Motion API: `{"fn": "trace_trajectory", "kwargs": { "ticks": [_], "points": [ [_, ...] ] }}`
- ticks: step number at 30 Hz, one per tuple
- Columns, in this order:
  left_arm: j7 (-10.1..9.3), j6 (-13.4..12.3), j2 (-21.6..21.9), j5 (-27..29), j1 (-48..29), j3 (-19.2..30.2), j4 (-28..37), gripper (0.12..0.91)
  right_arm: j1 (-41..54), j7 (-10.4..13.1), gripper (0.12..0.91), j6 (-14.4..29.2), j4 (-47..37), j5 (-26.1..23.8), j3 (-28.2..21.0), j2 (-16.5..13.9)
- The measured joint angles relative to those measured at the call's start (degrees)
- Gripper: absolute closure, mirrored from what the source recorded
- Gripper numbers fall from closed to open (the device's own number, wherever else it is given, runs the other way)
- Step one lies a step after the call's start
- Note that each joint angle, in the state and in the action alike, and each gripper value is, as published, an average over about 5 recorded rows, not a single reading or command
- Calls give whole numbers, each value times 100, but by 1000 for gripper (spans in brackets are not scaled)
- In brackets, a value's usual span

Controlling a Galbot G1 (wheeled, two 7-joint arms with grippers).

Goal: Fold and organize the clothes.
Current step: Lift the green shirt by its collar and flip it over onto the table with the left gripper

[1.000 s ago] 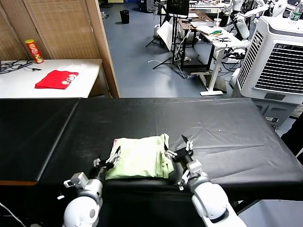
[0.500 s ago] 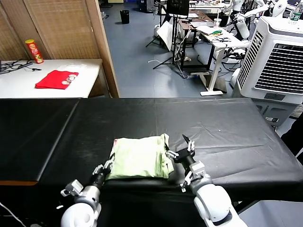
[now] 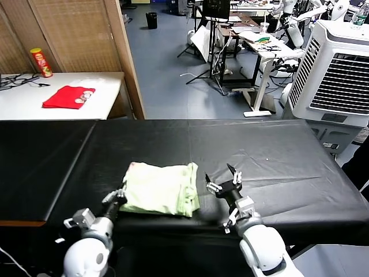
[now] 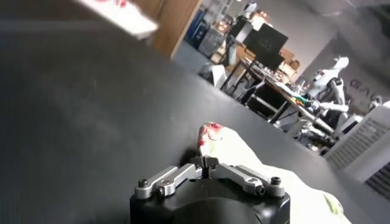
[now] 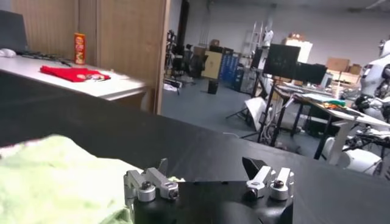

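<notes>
Arms: rounded white shells ending in grey metal wrists.
Left gripper (image 3: 117, 196): black housing, silver linkage bars, dark screws.
Right gripper (image 3: 221, 182): black body, silver links with dark screws, thin black pointed fingers (image 3: 230, 169).

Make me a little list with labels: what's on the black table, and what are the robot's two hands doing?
table: black cloth-covered table
clothing: folded pale light-green wrinkly shirt, near the front edge
print: small red-pink patch at the shirt's corner
left tool: shut, at the shirt's left edge; whether it grips the cloth cannot be told
right tool: open, just right of the shirt, holding nothing
side table: bright red garment and a red can
</notes>
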Motion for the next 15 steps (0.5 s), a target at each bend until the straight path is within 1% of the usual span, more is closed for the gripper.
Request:
{"fn": "trace_trajectory", "kwargs": {
  "ticks": [5, 11, 15],
  "points": [
    [-3, 51, 646, 625, 17, -294, -170, 896, -2, 14, 227, -3, -14, 0, 107, -24],
    [-16, 73, 1618, 813, 162, -861, -288, 896, 9, 22, 227, -4, -72, 1, 138, -5],
    [-91, 104, 2210, 982, 231, -1265, -388, 896, 23, 24, 227, -3, -100, -2, 115, 36]
  ]
}}
